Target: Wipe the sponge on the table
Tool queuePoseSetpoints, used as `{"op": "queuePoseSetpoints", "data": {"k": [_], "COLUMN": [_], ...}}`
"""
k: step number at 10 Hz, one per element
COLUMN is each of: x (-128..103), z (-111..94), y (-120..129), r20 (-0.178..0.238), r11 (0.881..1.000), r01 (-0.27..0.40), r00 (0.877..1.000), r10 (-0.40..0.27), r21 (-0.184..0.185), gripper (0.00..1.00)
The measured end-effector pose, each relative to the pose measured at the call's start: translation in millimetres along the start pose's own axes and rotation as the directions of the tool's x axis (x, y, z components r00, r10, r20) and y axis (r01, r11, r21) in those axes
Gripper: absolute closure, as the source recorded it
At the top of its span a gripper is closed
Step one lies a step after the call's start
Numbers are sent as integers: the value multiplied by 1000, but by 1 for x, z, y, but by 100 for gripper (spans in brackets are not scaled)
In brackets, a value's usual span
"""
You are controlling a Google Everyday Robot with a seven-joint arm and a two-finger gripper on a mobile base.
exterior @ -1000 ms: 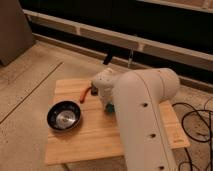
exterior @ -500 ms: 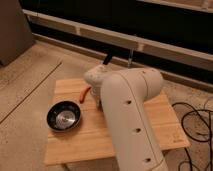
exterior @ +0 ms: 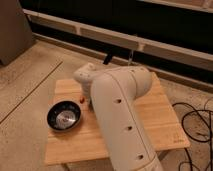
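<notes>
1. Ref. landmark: black bowl [exterior: 64,116], on left part of table [exterior: 165,125], about midway along left edge.
2. Just right of bowl, slightly behind it: small orange-red tool tip [exterior: 81,99] shows at the arm's edge. Rest of it is masked.
3. Right of bowl: wrist housing [exterior: 86,75] sits behind and above it. Arm [exterior: 120,110] runs from there toward the front, covering table centre.
4. Gripper: below wrist housing, just right of bowl, masked by arm. Clenched; whether holding sthg: cannot tell.
5. Sponge: no teal-green seen anywhere on bare table. Judged to be under arm, at or near gripper, right of bowl. Direction from gripper, contact and long axis: cannot tell.
6. Far right of bowl: bare planks, then cables [exterior: 195,120] on floor beyond table edge.
7. Wipe stroke: free planks lie right of arm, and bowl blocks travel to the left.
</notes>
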Motion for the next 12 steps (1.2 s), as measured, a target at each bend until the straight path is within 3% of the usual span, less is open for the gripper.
{"op": "queuePoseSetpoints", "data": {"k": [5,8,12], "x": [16,46,84], "z": [-2,-7,-8], "y": [24,21,-29], "r20": [36,37,40], "r11": [992,988,973], "r01": [-89,-132,-227], "r00": [995,990,973], "r10": [92,135,228], "r21": [-84,-73,-44], "gripper": [100,100,98]}}
